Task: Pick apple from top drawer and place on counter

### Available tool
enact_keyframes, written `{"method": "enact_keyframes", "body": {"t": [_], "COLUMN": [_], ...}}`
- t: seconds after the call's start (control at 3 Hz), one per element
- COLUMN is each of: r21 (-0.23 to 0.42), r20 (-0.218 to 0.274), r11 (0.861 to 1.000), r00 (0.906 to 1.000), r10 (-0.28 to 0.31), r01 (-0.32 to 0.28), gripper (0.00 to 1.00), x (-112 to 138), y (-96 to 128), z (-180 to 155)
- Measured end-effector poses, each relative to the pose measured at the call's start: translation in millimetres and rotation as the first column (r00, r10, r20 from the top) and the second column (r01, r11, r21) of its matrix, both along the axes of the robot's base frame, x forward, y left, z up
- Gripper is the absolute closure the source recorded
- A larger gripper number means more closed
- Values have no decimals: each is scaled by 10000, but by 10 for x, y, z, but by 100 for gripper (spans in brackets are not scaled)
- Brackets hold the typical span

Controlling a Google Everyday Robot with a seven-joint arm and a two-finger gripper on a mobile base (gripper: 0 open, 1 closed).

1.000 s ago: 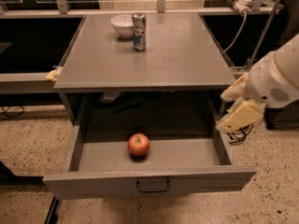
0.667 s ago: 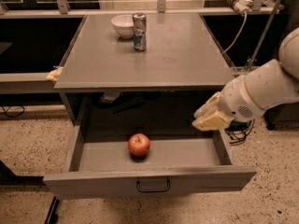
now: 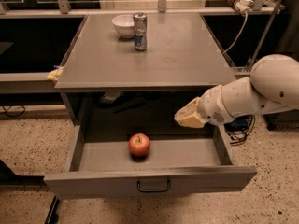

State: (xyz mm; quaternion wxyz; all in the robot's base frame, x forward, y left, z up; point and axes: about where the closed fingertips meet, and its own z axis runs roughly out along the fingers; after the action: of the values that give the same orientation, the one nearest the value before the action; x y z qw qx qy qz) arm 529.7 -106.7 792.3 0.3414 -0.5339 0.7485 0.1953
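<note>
Gripper (image 3: 188, 117) above right rear of pulled-out drawer (image 3: 149, 185), spread or closed cannot be told, apple (image 3: 139, 144) on drawer floor down-left of it, apart, counter (image 3: 177, 55) above, bowl (image 3: 123, 25) beside can (image 3: 139, 31) far upper-left

Shows soft overhead light, brightest on the large flat grey matte table top (image 3: 154, 55), with a faint sheen near its middle. Drops into deep shadow under that table top, nearly black behind the wide shallow grey metal drawer (image 3: 149, 183). Casts a small dark shadow beneath the small round red apple (image 3: 139, 144), below the table top's front edge. Picks out the pale yellowish gripper (image 3: 187, 118) under the table top's right front corner, lit above, shaded below. Glares mildly on the white rounded arm (image 3: 261, 90) right of the table top.
</note>
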Motion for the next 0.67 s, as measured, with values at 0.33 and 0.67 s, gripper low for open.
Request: {"method": "enact_keyframes", "body": {"t": [0.33, 0.67], "r21": [-165, -97], "r20": [10, 210], "r11": [9991, 9931], "r00": [9992, 9929], "r10": [396, 1172], "r01": [-396, -1170], "gripper": [100, 100], "x": [-46, -25], "y": [35, 279], "z": [-221, -467]}}
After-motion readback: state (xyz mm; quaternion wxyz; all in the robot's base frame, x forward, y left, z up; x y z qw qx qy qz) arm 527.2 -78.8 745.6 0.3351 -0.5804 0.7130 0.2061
